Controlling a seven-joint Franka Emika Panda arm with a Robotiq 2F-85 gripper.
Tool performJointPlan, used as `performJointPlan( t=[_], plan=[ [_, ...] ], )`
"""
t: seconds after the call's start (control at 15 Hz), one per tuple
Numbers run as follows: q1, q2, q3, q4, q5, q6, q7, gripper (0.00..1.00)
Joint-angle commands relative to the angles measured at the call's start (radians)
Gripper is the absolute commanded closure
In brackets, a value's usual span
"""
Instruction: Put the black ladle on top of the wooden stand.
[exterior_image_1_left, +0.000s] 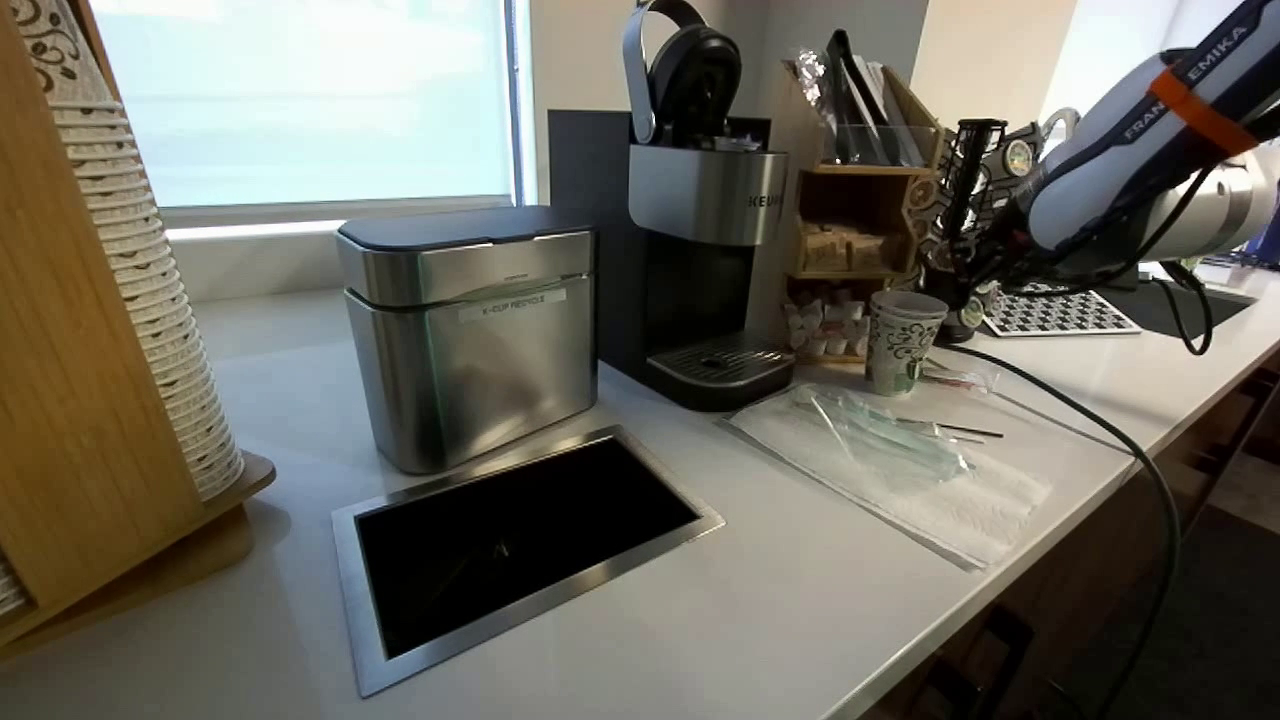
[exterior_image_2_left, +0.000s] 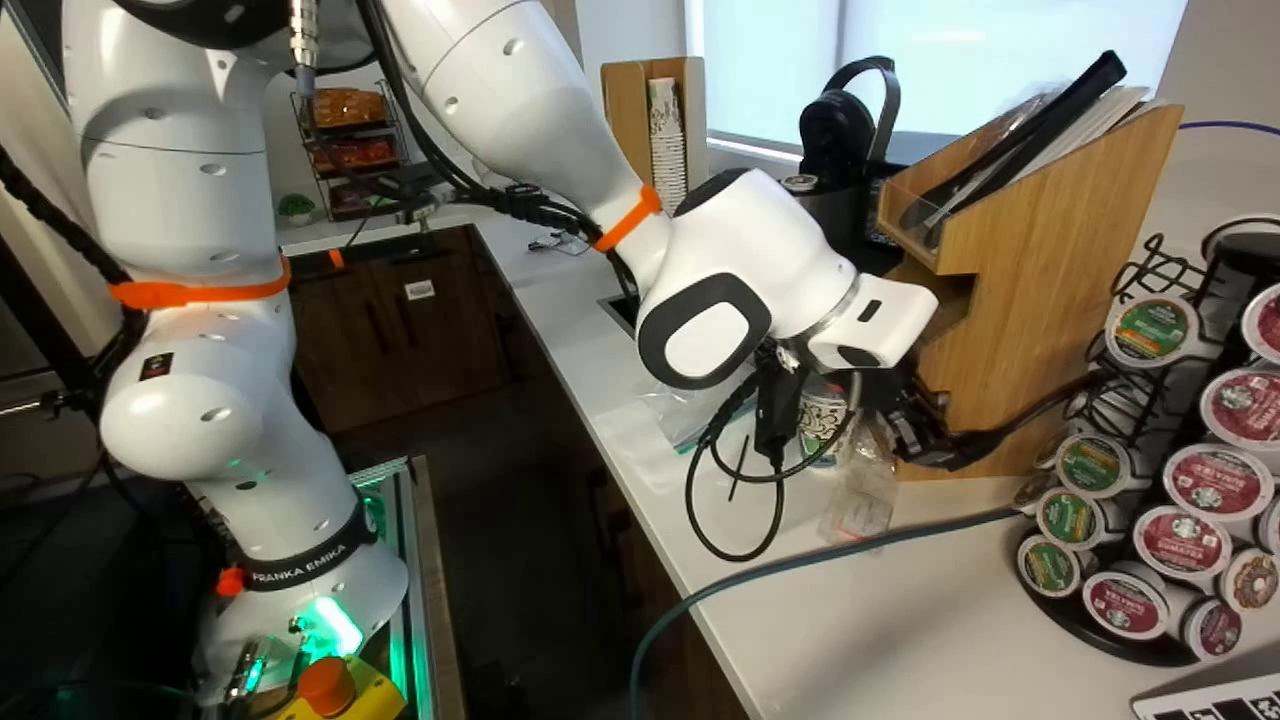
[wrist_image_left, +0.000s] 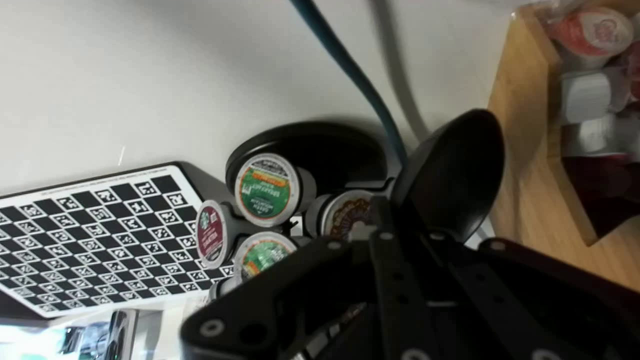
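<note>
The wooden stand (exterior_image_1_left: 862, 171) is a brown open-shelf rack beside the coffee machine. Its slanted top holds papers and long dark items, and packets fill its lower compartments. Its side panel (exterior_image_2_left: 1050, 300) faces the camera in an exterior view, and its edge (wrist_image_left: 522, 120) shows at the right in the wrist view. My gripper (wrist_image_left: 402, 225) is shut on the black ladle (wrist_image_left: 462, 160), whose bowl sticks out past the fingertips close to the stand's side. In an exterior view my gripper (exterior_image_2_left: 930, 440) is low beside the stand; the ladle is hard to make out there.
A pod carousel (exterior_image_2_left: 1195, 480) stands close to the stand and gripper. A paper cup (exterior_image_1_left: 902, 340) is in front of the stand, beside the coffee machine (exterior_image_1_left: 700, 195). A cable (exterior_image_2_left: 800, 568) crosses the counter. A checkered board (wrist_image_left: 100, 235) lies by the carousel.
</note>
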Motion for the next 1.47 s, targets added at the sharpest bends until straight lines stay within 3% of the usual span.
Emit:
performJointPlan(
  t=[0.0,0.27,0.67,0.87,1.07,1.2,1.4],
  plan=[
    [0.177,-0.03,-0.173,-0.108,0.038,0.112,-0.019,0.99],
    [0.385,-0.067,-0.358,-0.226,0.104,0.2,-0.115,0.99],
    [0.671,-0.164,-0.577,-0.35,0.36,0.346,-0.363,0.99],
    [0.765,-0.188,-0.628,-0.351,0.497,0.355,-0.505,0.99],
    [0.835,-0.216,-0.675,-0.308,0.63,0.29,-0.685,0.99],
    [0.876,-0.261,-0.677,-0.304,0.713,0.291,-0.751,0.99],
    [0.917,-0.318,-0.64,-0.307,0.842,0.386,-0.833,0.99]
  ],
)
